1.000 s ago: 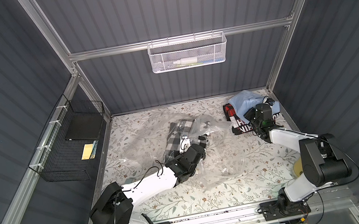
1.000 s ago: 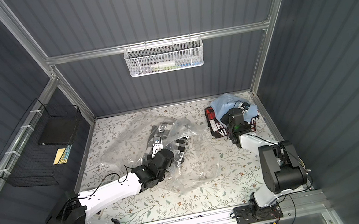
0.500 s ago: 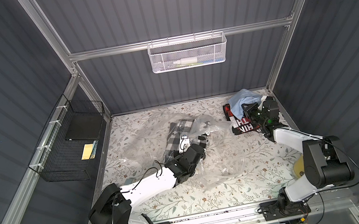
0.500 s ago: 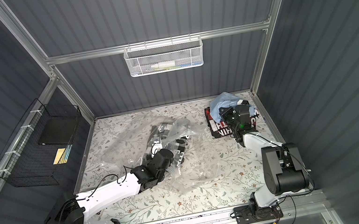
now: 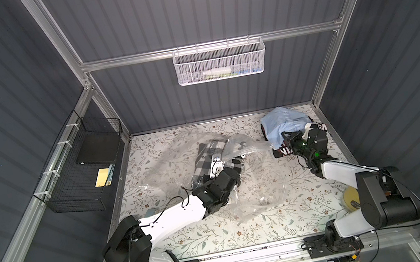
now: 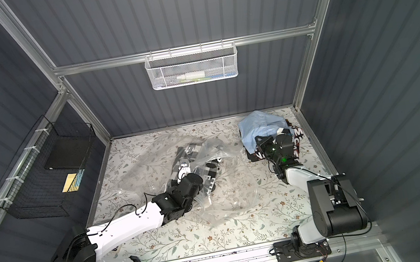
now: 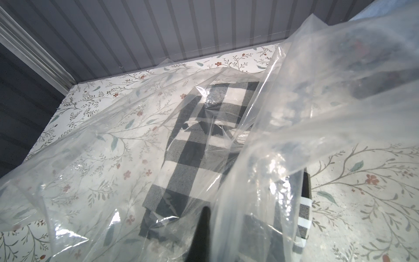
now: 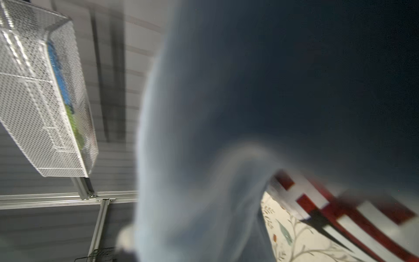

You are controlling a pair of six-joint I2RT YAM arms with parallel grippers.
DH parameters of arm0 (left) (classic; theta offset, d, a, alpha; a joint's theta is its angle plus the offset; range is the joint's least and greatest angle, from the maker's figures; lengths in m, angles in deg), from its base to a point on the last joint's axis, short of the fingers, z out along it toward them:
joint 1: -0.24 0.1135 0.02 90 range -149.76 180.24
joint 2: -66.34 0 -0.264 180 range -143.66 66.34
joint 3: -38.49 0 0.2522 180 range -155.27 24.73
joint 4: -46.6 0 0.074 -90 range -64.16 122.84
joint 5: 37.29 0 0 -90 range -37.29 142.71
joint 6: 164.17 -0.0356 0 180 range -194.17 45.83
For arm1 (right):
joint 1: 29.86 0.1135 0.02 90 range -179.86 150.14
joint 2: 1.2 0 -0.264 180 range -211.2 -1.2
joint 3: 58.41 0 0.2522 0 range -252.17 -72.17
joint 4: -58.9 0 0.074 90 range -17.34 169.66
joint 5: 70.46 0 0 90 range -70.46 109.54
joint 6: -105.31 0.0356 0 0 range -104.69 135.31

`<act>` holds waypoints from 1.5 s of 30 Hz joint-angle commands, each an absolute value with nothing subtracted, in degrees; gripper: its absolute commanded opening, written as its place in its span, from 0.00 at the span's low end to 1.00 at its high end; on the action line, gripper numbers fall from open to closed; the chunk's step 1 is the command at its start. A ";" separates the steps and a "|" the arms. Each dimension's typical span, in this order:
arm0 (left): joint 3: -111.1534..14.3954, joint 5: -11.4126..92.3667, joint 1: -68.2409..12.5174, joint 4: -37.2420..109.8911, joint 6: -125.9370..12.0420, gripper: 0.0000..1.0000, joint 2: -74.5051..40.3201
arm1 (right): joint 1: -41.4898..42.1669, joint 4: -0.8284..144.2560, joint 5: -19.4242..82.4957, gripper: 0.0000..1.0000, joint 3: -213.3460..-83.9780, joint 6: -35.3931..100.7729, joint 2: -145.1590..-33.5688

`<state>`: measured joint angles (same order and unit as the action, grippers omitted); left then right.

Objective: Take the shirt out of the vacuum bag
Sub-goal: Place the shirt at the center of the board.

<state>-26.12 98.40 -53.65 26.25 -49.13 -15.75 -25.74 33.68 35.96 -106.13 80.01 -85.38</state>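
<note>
The crinkly see-through vacuum bag (image 5: 263, 183) (image 6: 230, 191) sprawls over the middle of the floral table. A black-and-white checked cloth (image 5: 207, 155) (image 7: 192, 158) lies inside it. My left gripper (image 5: 236, 166) (image 6: 211, 171) is shut on a fold of the vacuum bag (image 7: 294, 113), with one dark fingertip (image 7: 204, 217) showing through the plastic. At the back right a light blue shirt (image 5: 282, 122) (image 6: 257, 126) rests outside the bag on a black, red and white printed garment (image 5: 281, 151) (image 8: 340, 204). My right gripper (image 5: 288, 137) (image 6: 261, 142) is shut on the shirt's near edge. The blurred blue cloth (image 8: 204, 158) hides its jaws.
A white mesh basket (image 5: 220, 60) hangs on the back wall and a black wire basket (image 5: 86, 172) on the left wall. A yellow round object (image 5: 348, 196) lies by the right arm's elbow. Metal frame posts edge the table.
My right gripper has turned and shifted a little to the left by the pile, and the blue shirt has moved with it. The left arm and the bag have barely moved.
</note>
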 commanded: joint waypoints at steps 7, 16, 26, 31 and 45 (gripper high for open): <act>-27.97 98.70 -53.27 23.25 -50.63 0.00 -13.59 | -26.89 26.99 36.41 0.05 -100.43 76.71 -88.61; -28.09 98.26 -53.24 23.70 -50.77 0.00 -14.39 | -28.18 45.36 30.54 0.64 -104.80 71.66 -76.94; -28.90 97.27 -53.20 23.88 -51.58 0.00 -15.42 | -31.32 58.45 20.92 0.91 -107.16 73.49 -67.47; -29.33 96.75 -53.20 23.97 -51.43 0.00 -15.91 | -33.82 59.70 26.38 0.91 -109.80 77.89 -72.57; -29.25 96.56 -53.20 24.14 -51.84 0.00 -16.34 | -38.06 50.39 26.94 0.80 -111.44 80.77 -82.78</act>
<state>-27.79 96.85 -53.65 24.92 -50.64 -15.83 -37.15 53.03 26.98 -109.99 80.03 -80.79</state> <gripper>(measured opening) 0.047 0.809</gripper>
